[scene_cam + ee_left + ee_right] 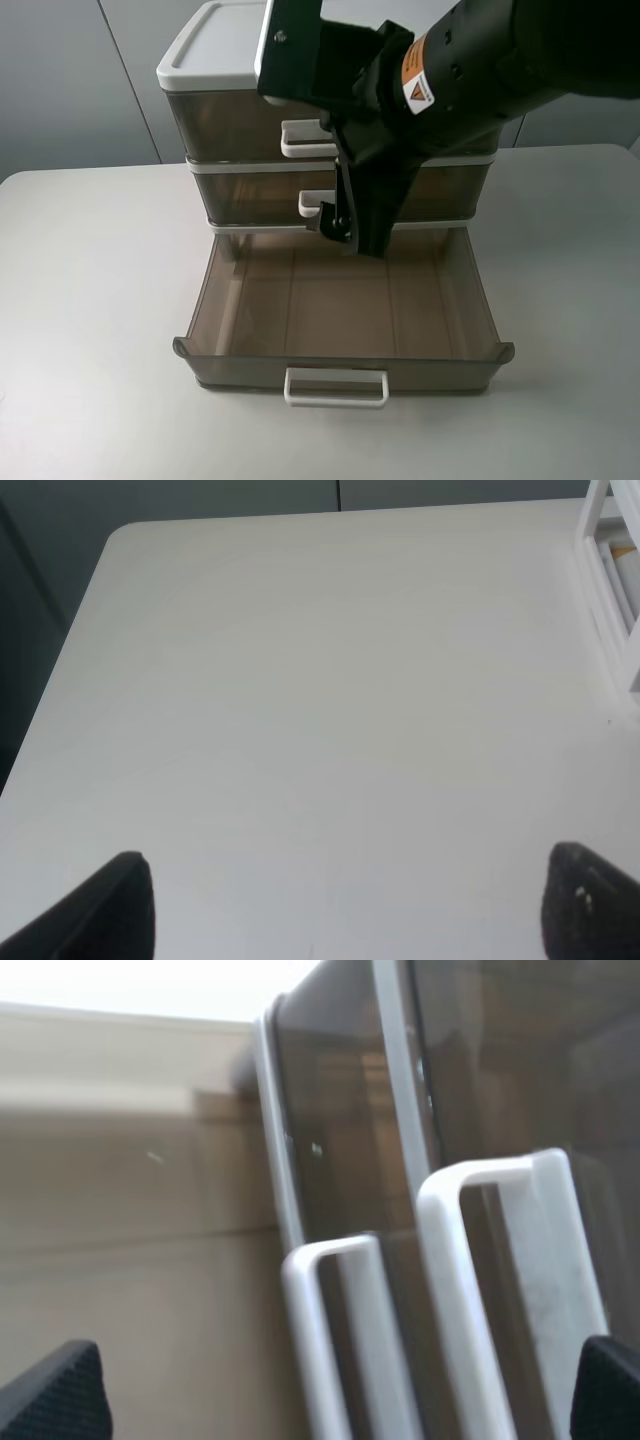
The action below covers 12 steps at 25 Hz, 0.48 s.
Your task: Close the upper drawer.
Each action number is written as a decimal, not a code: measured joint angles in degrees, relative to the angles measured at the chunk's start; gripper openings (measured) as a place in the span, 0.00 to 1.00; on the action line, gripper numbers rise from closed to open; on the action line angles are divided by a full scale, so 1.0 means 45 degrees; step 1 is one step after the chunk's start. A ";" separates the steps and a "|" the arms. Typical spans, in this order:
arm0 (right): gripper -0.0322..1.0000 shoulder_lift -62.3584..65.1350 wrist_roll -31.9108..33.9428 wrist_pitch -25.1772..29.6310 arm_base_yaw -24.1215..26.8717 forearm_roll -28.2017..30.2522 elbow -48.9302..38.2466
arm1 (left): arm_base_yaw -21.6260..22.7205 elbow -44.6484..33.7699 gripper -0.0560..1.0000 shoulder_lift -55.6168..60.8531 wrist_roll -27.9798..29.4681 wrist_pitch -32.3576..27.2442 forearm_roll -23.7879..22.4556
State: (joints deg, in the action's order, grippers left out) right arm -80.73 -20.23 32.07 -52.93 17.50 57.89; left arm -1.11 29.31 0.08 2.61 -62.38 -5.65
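The upper drawer (225, 125) is the tallest smoky-brown front, under the cabinet's white lid. Its wide white handle (305, 142) is partly hidden by my right arm. In the right wrist view, its scuffed handle (520, 1280) stands beside the middle drawer's smaller handle (330, 1350). The upper drawer is shut. My right gripper (348, 232) is open and empty, right in front of the two handles, with one fingertip (50, 1395) to either side. My left gripper (350, 915) is open and empty over bare table. It is out of sight in the high view.
The bottom drawer (230, 320) is pulled far out and empty, its handle (335, 387) near the table's front. The middle drawer (250, 195) sits between. The white table (90, 300) spreads around the cabinet. The cabinet's white frame (610, 590) shows in the left wrist view.
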 joint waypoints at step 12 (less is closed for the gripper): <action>0.71 0.6353 0.0334 0.4242 0.0000 -0.4898 -0.1399 | 0.0000 0.0000 0.75 0.0000 0.0000 0.0000 0.0000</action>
State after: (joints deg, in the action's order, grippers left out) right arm -52.14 -18.73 51.16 -52.93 -4.55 51.59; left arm -1.11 29.31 0.08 2.61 -62.38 -5.65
